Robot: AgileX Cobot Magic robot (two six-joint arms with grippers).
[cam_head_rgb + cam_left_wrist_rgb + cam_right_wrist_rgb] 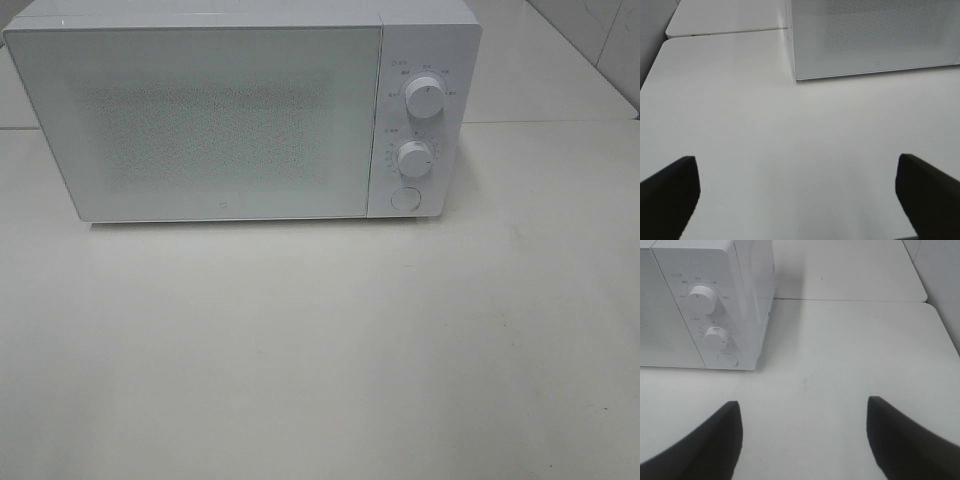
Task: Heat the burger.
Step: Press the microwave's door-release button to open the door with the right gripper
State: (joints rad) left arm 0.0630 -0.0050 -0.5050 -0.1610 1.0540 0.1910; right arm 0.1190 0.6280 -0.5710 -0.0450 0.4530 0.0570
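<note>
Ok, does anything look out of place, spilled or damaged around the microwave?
Nothing stands out. The microwave sits upright on the white table with its door shut, and no spills or damage are visible. The burger is not in view in any camera.

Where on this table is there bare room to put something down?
The broad stretch of table in front of the microwave, out to the near edge, is bare. So is the strip to the right of its knob panel, and the table to its left, seen in the left wrist view. Only the back, where the microwave stands, is taken.
</note>
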